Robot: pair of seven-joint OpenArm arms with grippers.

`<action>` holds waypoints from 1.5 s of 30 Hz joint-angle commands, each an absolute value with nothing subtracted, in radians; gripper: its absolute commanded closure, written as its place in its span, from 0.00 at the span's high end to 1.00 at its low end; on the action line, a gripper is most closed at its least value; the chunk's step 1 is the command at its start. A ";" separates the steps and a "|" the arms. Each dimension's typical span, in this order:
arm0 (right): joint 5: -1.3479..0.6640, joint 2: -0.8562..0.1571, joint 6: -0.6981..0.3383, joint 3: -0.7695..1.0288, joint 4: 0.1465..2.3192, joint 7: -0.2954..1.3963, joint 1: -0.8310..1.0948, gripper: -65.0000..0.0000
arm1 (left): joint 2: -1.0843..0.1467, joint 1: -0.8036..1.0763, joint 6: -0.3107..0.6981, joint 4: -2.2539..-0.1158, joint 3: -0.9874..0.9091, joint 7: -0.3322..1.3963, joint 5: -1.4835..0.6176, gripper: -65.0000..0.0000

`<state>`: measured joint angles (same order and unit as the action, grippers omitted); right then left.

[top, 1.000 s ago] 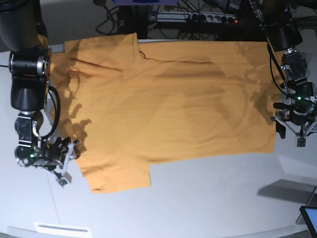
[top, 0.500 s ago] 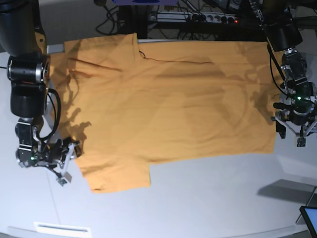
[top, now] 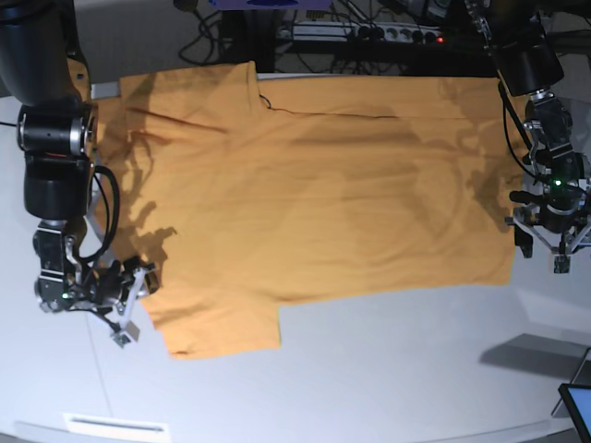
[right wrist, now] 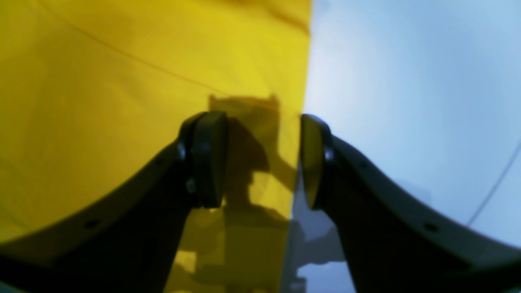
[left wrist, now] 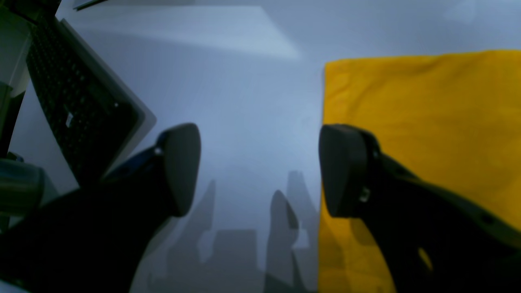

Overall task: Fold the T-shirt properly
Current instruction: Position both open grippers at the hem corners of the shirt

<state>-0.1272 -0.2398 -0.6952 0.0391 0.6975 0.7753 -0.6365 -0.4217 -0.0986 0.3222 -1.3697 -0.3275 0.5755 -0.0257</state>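
The orange-yellow T-shirt (top: 314, 185) lies spread flat on the white table (top: 388, 369), with one sleeve at the front left and the hem on the right. My right gripper (top: 132, 305) sits low at that sleeve's outer edge. In the right wrist view this gripper (right wrist: 260, 158) is open, and the T-shirt's (right wrist: 122, 101) edge runs beneath the gap between its fingers. My left gripper (top: 542, 254) hovers at the hem's front corner. Seen from the left wrist, the gripper (left wrist: 260, 171) is wide open, one finger over the T-shirt (left wrist: 427, 122) and the other over bare table.
A power strip with cables (top: 369, 32) runs behind the table's back edge. A dark screen corner (top: 577, 406) shows at the front right, and a dark keyboard-like slab (left wrist: 73, 114) lies right of my left gripper. A white strip (top: 115, 425) lies at the front left.
My right gripper has edged closer to the sleeve's edge. The left arm and the T-shirt have not moved.
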 commanded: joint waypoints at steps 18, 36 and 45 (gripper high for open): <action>-0.122 -0.231 -0.698 0.041 0.707 0.783 -0.645 0.01 | -0.446 -0.114 0.315 -1.385 -0.334 0.549 -0.025 0.68; -0.122 -0.234 -0.698 0.039 0.711 0.782 -0.628 0.00 | -0.555 -0.177 0.380 -1.147 -0.335 0.527 -0.343 0.70; -0.120 -0.234 -0.698 0.039 0.711 0.782 -0.622 0.00 | -0.598 -0.228 0.486 -1.072 -0.335 0.527 -0.499 0.70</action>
<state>-0.1429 -0.2287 -0.6956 0.0395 0.7086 0.7483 -0.6117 -0.5682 -0.2020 0.4843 -1.0569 -0.3294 0.5499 -0.4839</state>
